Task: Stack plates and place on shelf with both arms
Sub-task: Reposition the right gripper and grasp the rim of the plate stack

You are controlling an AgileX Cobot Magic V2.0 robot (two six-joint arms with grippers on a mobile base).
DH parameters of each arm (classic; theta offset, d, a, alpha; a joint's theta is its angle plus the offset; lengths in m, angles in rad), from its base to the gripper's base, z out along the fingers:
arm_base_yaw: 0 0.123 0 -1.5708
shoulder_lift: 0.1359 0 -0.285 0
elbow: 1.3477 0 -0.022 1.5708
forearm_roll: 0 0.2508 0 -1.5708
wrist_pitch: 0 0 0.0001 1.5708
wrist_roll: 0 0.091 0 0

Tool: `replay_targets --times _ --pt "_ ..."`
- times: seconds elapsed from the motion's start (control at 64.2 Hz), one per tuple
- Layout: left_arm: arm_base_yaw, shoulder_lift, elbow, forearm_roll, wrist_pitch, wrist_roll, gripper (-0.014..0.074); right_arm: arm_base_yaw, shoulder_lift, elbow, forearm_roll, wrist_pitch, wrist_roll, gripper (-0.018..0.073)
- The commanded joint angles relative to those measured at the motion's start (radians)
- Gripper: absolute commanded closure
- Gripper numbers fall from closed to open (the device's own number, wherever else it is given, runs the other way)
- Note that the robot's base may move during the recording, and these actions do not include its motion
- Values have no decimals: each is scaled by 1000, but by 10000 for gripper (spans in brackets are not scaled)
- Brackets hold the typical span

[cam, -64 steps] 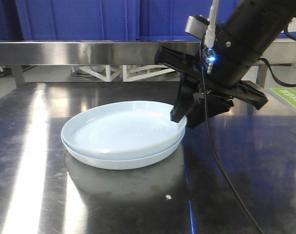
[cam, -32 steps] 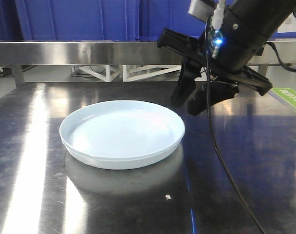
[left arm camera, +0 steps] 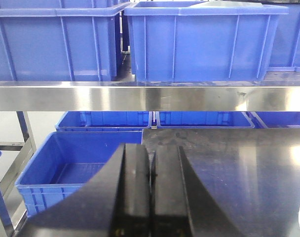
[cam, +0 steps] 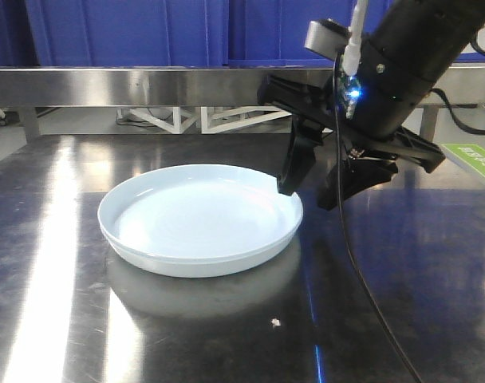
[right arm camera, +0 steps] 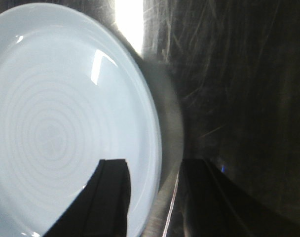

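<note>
Two pale blue plates (cam: 199, 219) lie nested as one stack on the steel table, with a faint seam along the side. My right gripper (cam: 309, 191) is open at the stack's right rim, one finger over the rim and the other outside it above the table. In the right wrist view the plate (right arm camera: 56, 113) fills the left side and the rim passes between the two spread fingers of the right gripper (right arm camera: 157, 197). My left gripper (left arm camera: 151, 163) is shut and empty, with its fingers pressed together. It is out of the front view.
A steel shelf rail (cam: 147, 76) runs along the back with blue bins (left arm camera: 199, 39) on it and more bins (left arm camera: 76, 163) below. The right arm's black cable (cam: 362, 279) hangs over the table. A small crumb (cam: 275, 322) lies in front of the plates.
The upper plate, held tilted one second ago, now lies flat in the lower one. My right gripper let go, rose, then came back down with wider jaws astride the rim.
</note>
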Motion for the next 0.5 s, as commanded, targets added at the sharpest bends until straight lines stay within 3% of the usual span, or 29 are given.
replay_targets --times 0.0,0.358,0.483 --pt "2 1 -30 -6 -83 -9 511 0 -19 -27 7 -35 0 172" --pt "2 1 -30 -6 -83 -9 511 2 2 -27 13 -56 0 174" --pt "2 1 -30 -6 -83 -9 511 17 2 -27 13 -74 0 234"
